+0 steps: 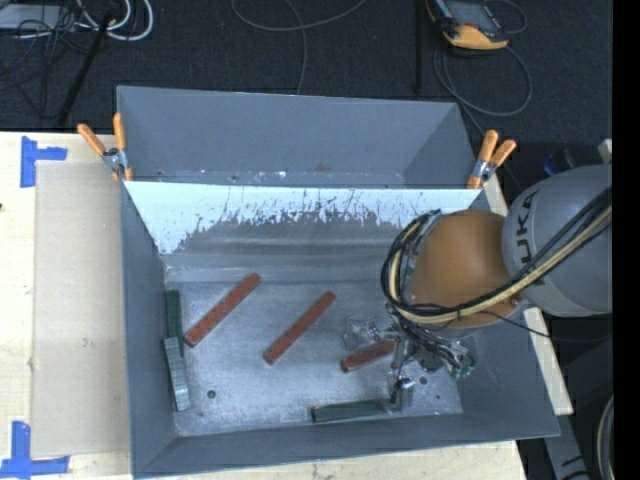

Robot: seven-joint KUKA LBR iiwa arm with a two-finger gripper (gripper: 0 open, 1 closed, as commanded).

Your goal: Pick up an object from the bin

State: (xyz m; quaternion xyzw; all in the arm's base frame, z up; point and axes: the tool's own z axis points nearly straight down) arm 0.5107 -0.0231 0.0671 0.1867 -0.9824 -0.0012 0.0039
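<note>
The gripper point(403, 376) hangs low in the right, near part of the bin point(300, 158), under the arm's orange cover. From where I stand I cannot tell whether it is open or closed; cables and metal crowd it.

The thing nearest to it is a short brown stick point(365, 359) lying flat on the floor of the bin, its right end just beside the gripper. Its long axis runs mostly left to right, with the right end a little farther off and the left end a little nearer.

It looks to me like a stiff, light piece with flat sides, unlikely to bend or break. Lying flat on metal, it may skid if nudged from one end. I would take it across its narrow width, about the middle, so that it does not tip.

A dark green bar point(347, 411) lies nearer, by the front wall. Two longer brown sticks point(222, 308) point(299, 326) lie well apart to the left.
</note>
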